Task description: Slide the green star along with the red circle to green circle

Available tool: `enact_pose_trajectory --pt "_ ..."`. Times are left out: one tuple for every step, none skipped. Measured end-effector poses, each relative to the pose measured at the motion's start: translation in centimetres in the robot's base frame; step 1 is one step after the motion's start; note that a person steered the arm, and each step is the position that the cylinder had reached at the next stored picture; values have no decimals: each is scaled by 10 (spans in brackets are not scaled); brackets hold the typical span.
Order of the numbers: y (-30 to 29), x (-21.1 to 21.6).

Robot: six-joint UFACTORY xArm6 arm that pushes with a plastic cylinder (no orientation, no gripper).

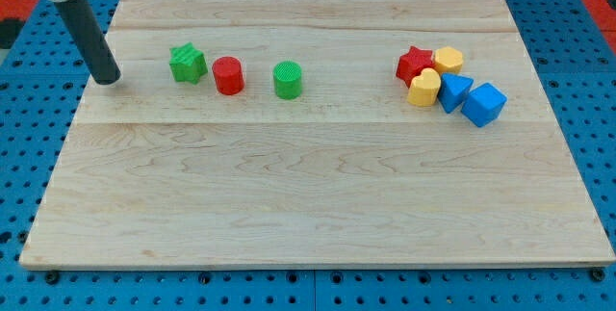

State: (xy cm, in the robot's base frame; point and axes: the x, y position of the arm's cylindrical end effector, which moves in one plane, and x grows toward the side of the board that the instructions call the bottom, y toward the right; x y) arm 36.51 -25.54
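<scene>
The green star [188, 64] lies at the upper left of the wooden board [318, 195]. The red circle [228, 75] stands just to its right, a small gap between them. The green circle [288, 79] stands further right, apart from the red circle. The three form a row running slightly down toward the view's right. My tip [108, 80] rests on the board to the left of the green star, well apart from it. The dark rod leans up toward the view's top left.
A cluster sits at the upper right: a red star [415, 63], a yellow hexagon [448, 59], a yellow heart [423, 89], a blue triangular block [454, 91] and a blue cube [484, 104]. A blue pegboard [587, 41] surrounds the board.
</scene>
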Motion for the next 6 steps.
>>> enact_pose_trajectory --pt "41 -17" --pt "87 -21" --pt "127 -27" --pt "164 -32" --pt "176 -33" --pt "176 -35"
